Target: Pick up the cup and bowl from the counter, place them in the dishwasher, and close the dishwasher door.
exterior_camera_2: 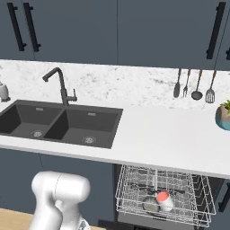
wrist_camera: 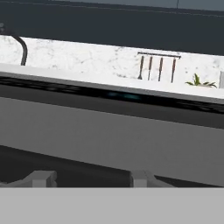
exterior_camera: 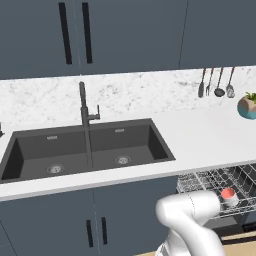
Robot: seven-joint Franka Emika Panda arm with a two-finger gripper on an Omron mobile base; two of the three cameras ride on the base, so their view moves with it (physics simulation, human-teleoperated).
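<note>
A: Where are the cup and bowl?

B: The cup [exterior_camera_2: 164,200] lies in the dishwasher [exterior_camera_2: 162,196] rack under the counter [exterior_camera_2: 157,134], touching a grey bowl [exterior_camera_2: 151,204] on its sink side.

A: And the pincer?

B: The gripper [wrist_camera: 92,178] sits low, fingers apart, empty, facing the grey dishwasher door [wrist_camera: 109,140]; the cup lies beyond that panel, well apart.

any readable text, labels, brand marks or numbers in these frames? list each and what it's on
None: no text, label, brand or number reads in any view.
The cup in the dishwasher rack is plain.
The dishwasher door, the counter and the plant pot carry no markings.
</note>
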